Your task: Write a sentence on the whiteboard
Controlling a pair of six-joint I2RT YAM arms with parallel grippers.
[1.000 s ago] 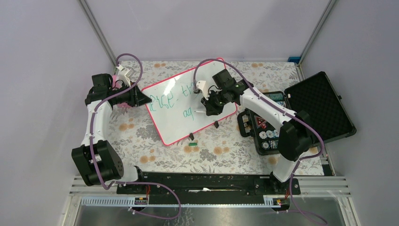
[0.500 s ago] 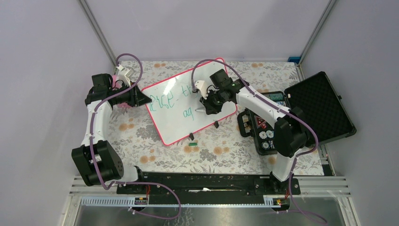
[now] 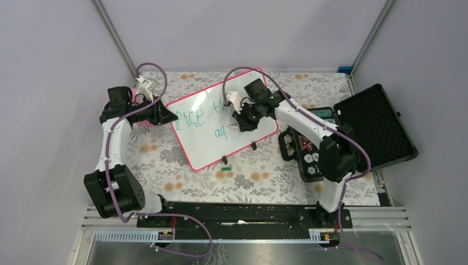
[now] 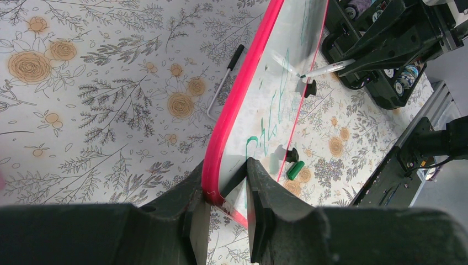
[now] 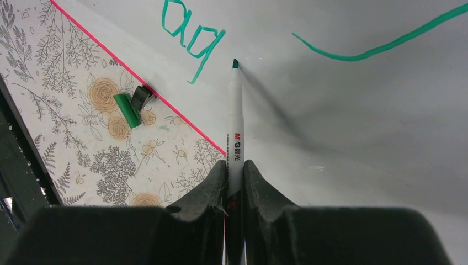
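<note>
**Mid-sentence, with the marker tip poised just right of the second line's last letter.**

The whiteboard lies askew at the middle of the table, toward the far side. The left gripper is pinched onto the pink frame at its left corner, steadying it. The right gripper is pressed together around the barrel of a marker. Its green tip is at the board surface just beside the letters that read like "aq". Whether the tip actually touches, I cannot tell. The sentence so far is one scrawled line across the far part and this short start beneath it, so writing looks well under way but unfinished. The next move likely calls for light, even pressure and a small sideways stroke to the right, while the left grip keeps the board from sliding. The green cap lies off the near edge.
</note>
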